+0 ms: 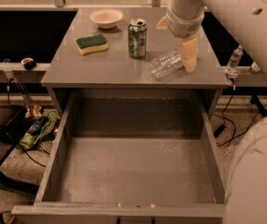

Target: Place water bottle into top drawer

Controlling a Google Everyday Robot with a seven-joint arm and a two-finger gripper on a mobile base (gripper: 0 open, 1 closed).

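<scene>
The water bottle [165, 64] is clear ribbed plastic and lies on its side on the grey cabinet top [101, 66], right of the green can. My gripper [188, 59] hangs from the white arm [189, 10] and is open above the bottle's right end, not yet touching it. The top drawer [138, 171] is pulled fully open below the cabinet top. Its speckled grey bottom holds nothing.
A green can [137, 38] stands upright just left of the bottle. A green-and-yellow sponge [92, 44] and a white bowl [106, 17] sit further left and back. A small upright bottle [235, 57] stands off the right side. Clutter [38, 129] lies on the floor at left.
</scene>
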